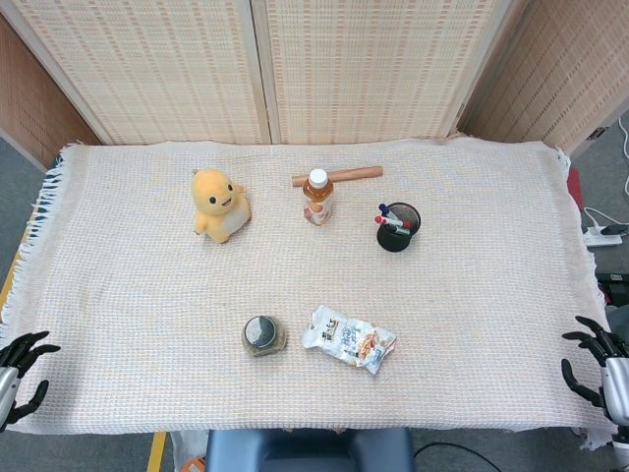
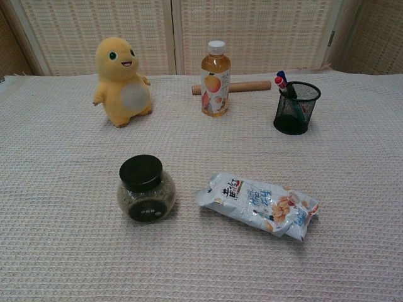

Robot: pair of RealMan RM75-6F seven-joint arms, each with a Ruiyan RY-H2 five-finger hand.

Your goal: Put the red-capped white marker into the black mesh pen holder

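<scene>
The black mesh pen holder (image 1: 398,228) (image 2: 296,108) stands upright at the right of the cloth. The red-capped white marker (image 1: 390,223) (image 2: 282,86) leans inside it with its cap up, beside a blue-capped pen. My right hand (image 1: 601,369) hangs at the cloth's front right edge, fingers spread and holding nothing. At the front left corner my left hand (image 1: 17,374) is low, fingers apart and empty. Neither hand shows in the chest view.
A yellow plush toy (image 1: 220,204), an orange drink bottle (image 1: 316,197) and a wooden stick (image 1: 337,176) stand toward the back. A black-lidded jar (image 1: 262,335) and a snack packet (image 1: 349,338) lie near the front. The woven cloth (image 1: 147,285) covers the table.
</scene>
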